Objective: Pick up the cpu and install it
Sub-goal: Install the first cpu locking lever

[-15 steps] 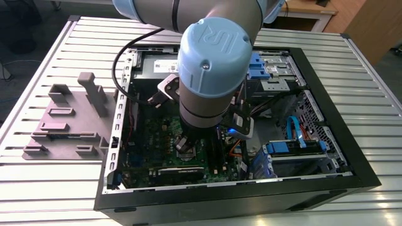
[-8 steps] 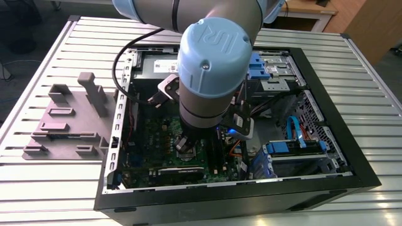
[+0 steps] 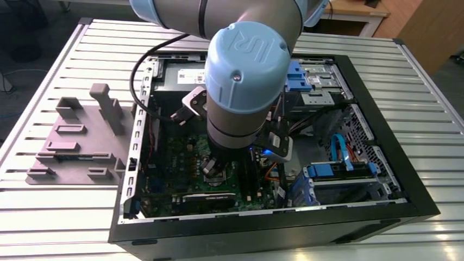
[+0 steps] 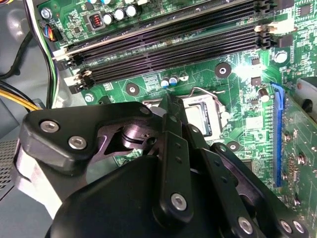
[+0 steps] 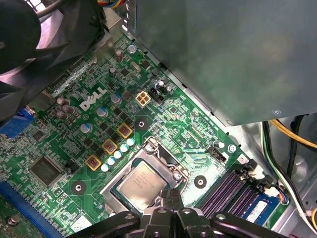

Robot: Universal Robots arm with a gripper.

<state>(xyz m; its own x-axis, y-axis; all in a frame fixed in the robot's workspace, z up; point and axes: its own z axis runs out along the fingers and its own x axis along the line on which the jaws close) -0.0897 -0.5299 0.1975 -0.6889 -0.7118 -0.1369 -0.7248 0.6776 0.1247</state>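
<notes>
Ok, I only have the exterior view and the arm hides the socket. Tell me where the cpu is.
Observer: In the first wrist view the cpu lies flat inside the socket frame, silver top up.
Operator: Give me the tool's position.
Observer: The tool is at the cpu's edge, on the side toward the memory slots. I cannot tell whether it touches.
Operator: Report the other wrist camera.
Observer: In the second wrist view the tool covers much of the socket, and a thin metal lever shows just past it.
</notes>
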